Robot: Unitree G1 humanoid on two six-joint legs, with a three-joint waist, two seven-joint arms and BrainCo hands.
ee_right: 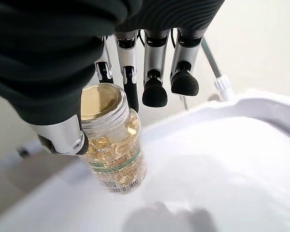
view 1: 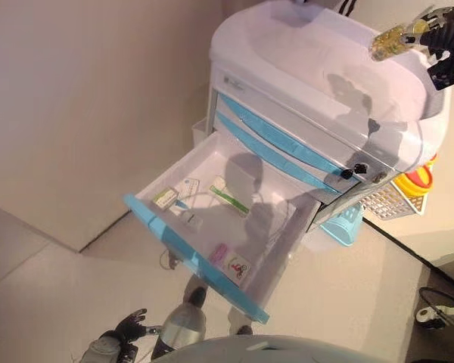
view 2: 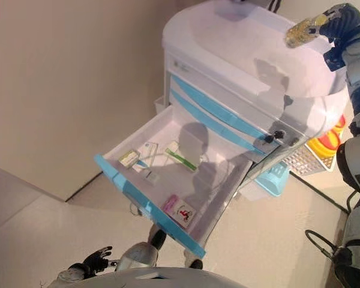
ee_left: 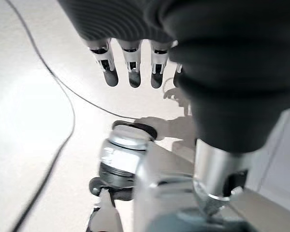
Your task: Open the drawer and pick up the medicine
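A clear medicine bottle [ee_right: 113, 145] of yellow capsules with a gold lid is in my right hand [view 1: 443, 34], thumb and fingers curled round it. The bottle [view 1: 390, 41] hangs tilted just above the far right of the white cart top [view 1: 318, 60]. Below, the cart's lowest drawer [view 1: 189, 253] with its blue front is pulled wide open. Inside it lie small boxes [view 1: 166, 198], a green-and-white box [view 1: 228, 197] and a pink packet [view 1: 218, 253]. My left hand [view 1: 129, 327] hangs low near the floor, away from the cart, its fingers [ee_left: 130, 67] straight and empty.
Two closed drawers with blue handles [view 1: 272, 144] sit above the open one, with a key lock [view 1: 348, 172] at their right end. A white wire basket [view 1: 397, 198] with yellow and red items and a blue basket [view 1: 342, 224] hang on the cart's right side. A beige wall stands at the left.
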